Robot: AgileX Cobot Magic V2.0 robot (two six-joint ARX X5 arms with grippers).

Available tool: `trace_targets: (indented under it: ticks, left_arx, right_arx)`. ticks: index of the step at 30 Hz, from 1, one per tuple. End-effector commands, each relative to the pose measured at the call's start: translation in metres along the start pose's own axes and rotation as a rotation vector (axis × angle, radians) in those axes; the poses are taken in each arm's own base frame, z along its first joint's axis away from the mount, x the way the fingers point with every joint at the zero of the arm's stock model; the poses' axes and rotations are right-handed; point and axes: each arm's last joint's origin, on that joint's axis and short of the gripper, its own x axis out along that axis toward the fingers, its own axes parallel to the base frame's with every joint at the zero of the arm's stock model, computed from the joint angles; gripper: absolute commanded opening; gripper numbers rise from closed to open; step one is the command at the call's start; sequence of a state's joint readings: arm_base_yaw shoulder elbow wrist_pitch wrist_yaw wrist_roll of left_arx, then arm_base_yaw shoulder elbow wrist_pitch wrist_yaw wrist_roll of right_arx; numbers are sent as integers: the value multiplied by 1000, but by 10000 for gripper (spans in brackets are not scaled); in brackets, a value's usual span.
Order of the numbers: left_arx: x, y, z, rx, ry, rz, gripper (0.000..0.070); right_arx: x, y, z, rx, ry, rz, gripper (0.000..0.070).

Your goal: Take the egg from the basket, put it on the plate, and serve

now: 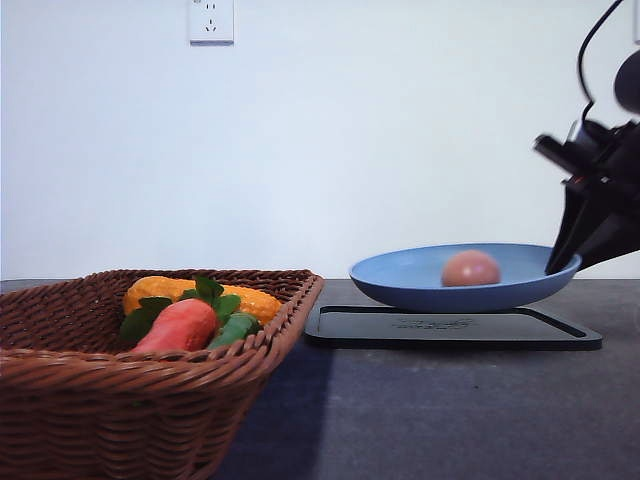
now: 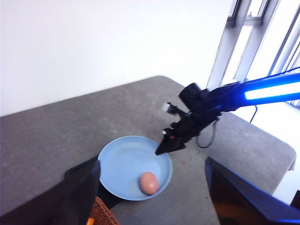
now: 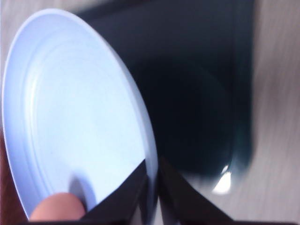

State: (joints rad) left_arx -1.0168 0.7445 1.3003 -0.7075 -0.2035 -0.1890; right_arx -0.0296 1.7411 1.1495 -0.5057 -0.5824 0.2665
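Note:
The pinkish-brown egg (image 1: 471, 268) (image 2: 149, 183) (image 3: 56, 207) lies in the light-blue plate (image 1: 400, 275) (image 2: 126, 159) (image 3: 70, 117). The plate is over the black tray (image 1: 450, 328), its right side slightly higher; whether it touches the tray I cannot tell. My right gripper (image 1: 560, 265) (image 2: 161, 149) (image 3: 152, 187) is shut on the plate's right rim. The wicker basket (image 1: 150, 370) stands at the front left. In the left wrist view my left gripper (image 2: 152, 161) hangs high above the plate, its fingers (image 2: 84, 192) wide apart and open on nothing.
The basket holds an orange-red carrot-like vegetable (image 1: 180, 325) with green leaves and a yellow item (image 1: 160, 290). The dark grey table (image 1: 450, 410) stretches in front of the tray. A white wall stands behind it, with windows to the right.

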Motion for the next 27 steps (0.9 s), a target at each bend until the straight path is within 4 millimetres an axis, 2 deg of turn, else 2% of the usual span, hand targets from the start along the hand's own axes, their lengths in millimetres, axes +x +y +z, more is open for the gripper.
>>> trace_targets:
  ticks: [1,6,12,15,19,21,27]
  left_arx:
    - [-2,-1,4,11,-14,-9,454]
    - [-1,-1,2,9,8,-5,453]
    - [10,-3,-2,10,72,7,453]
    - [17,-4,-5,17,103,14,453]
    - [25,-5,-6,23,128,19,453]
    - [29,-6,-7,25,139,21,453]
    - [37,-7,-8,39,157,32,453]
  right_arx:
    - [11,-3,13,-2,8,11,0]
    - [31,-11,32,7,24,8,0]
    - [41,-16,37,11,32,-1,2]
    - [41,-17,37,9,27,-23,76]
    - [41,-17,37,-4,22,-42,267]
    - [41,-17,37,-6,20,-42,285]
    - [35,-16,43,-10,-6,-35,285]
